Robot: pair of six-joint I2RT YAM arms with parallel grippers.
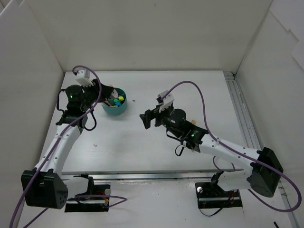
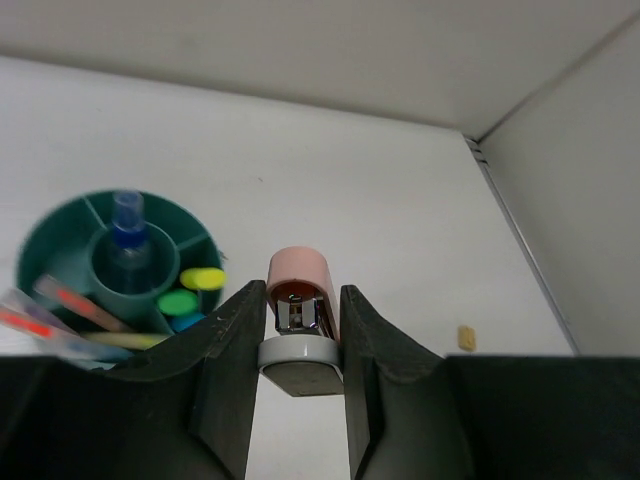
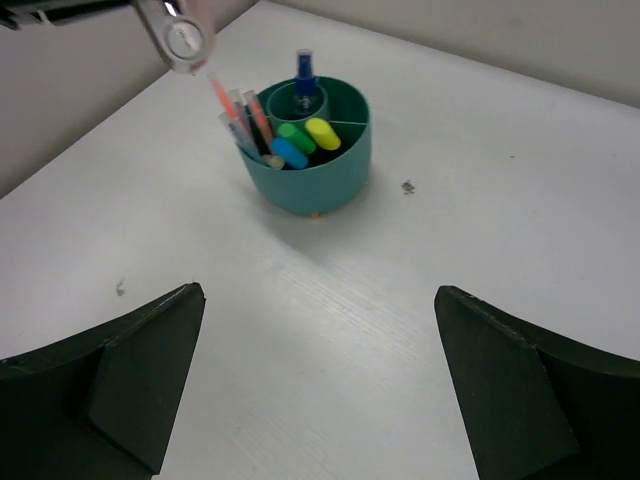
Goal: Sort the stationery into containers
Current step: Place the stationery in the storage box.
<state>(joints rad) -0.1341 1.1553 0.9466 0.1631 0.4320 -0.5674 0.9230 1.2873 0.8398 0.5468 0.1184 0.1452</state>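
My left gripper [image 2: 300, 305] is shut on a small pink and white stapler [image 2: 299, 278], which hangs in the air above the round teal tub [image 2: 60, 250]. From the right wrist view the stapler [image 3: 186, 38] hovers above the tub's [image 3: 320, 165] left rim. The tub holds a blue-capped clear bottle [image 3: 304, 72] in its centre cup, with yellow [image 3: 322, 133], green and blue highlighters and several thin pens [image 3: 236, 112] in the outer compartments. My right gripper [image 3: 320, 300] stands wide open over bare table, well short of the tub.
A small tan eraser [image 2: 465, 338] lies on the white table to the right of the tub. White walls enclose the table on the left, back and right. A metal rail [image 1: 242, 114] runs along the right edge.
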